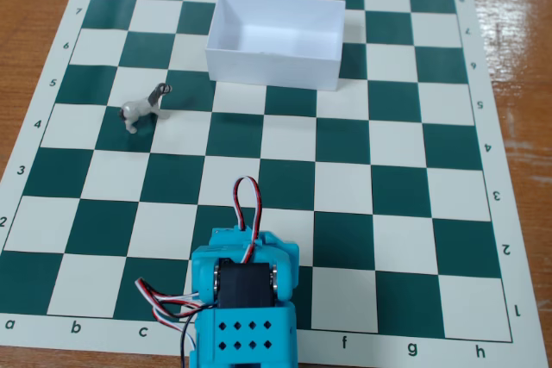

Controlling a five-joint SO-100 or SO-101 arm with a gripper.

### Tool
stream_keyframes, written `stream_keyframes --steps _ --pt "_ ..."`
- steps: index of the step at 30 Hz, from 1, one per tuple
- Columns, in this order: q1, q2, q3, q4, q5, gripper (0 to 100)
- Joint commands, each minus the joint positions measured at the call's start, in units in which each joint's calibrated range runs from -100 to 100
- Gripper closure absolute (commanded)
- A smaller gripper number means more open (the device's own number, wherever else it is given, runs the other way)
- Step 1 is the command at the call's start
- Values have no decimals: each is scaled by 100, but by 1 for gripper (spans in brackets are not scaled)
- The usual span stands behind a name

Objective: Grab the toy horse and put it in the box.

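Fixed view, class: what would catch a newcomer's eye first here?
The green-and-white chessboard fills the frame, with the white open-topped box standing empty near its far edge. The tiny toy horse stands alone to the left of the box. The turquoise robot arm with looping wires sits at the bottom edge, its gripper out of sight.

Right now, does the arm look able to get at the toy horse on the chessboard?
Probably yes. The toy horse stands alone on open squares, apart from the box, and nothing lies between it and the arm. Whether the arm stretches that far cannot be judged; its pincer is not visible.
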Motion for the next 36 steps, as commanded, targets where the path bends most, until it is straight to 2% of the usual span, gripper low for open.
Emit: stream_keyframes --steps 1,35,36 --pt "-4 -24 36 13 -5 100" --pt "-40 -24 -18 -78 -10 100" --pt "-26 -24 -210 -95 -127 100"
